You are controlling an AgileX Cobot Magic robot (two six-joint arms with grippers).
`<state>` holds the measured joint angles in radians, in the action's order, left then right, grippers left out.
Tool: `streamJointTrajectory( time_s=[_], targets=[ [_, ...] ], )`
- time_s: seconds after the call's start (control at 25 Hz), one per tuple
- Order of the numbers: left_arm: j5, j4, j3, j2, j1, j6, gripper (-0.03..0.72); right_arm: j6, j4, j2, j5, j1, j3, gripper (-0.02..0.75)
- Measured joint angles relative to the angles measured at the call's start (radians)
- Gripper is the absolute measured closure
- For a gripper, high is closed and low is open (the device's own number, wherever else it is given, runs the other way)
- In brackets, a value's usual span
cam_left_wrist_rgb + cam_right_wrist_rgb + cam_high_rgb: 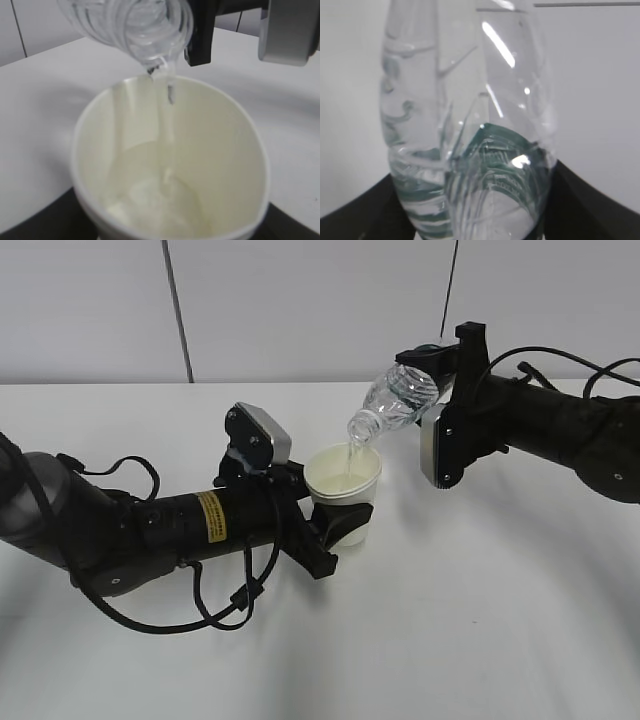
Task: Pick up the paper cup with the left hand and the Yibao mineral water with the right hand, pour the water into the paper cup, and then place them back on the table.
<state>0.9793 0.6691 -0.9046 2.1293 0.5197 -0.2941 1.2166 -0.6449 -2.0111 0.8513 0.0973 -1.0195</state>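
The left hand grips the paper cup; the right hand clamps the tilted Yibao mineral water, the water streaming in.

The left hand lay low, its forearm stretched out toward the right, the wrist camera block riding on top and the jaws set apart either side of the paper cup, gripping it. The right hand reached in higher, wrist rolled, jaws clamped on the tipped Yibao mineral water; its fingertips were mostly hidden, seemingly behind the bottle.
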Motion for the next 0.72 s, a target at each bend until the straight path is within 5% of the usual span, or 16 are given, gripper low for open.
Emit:
streamJointTrajectory(
  time_s=[0.72],
  targets=[
    [-0.002, 0.003, 0.0, 0.001, 0.0, 0.0, 0.278, -0.082, 0.001, 0.0, 0.003, 0.0, 0.0, 0.266]
  ],
)
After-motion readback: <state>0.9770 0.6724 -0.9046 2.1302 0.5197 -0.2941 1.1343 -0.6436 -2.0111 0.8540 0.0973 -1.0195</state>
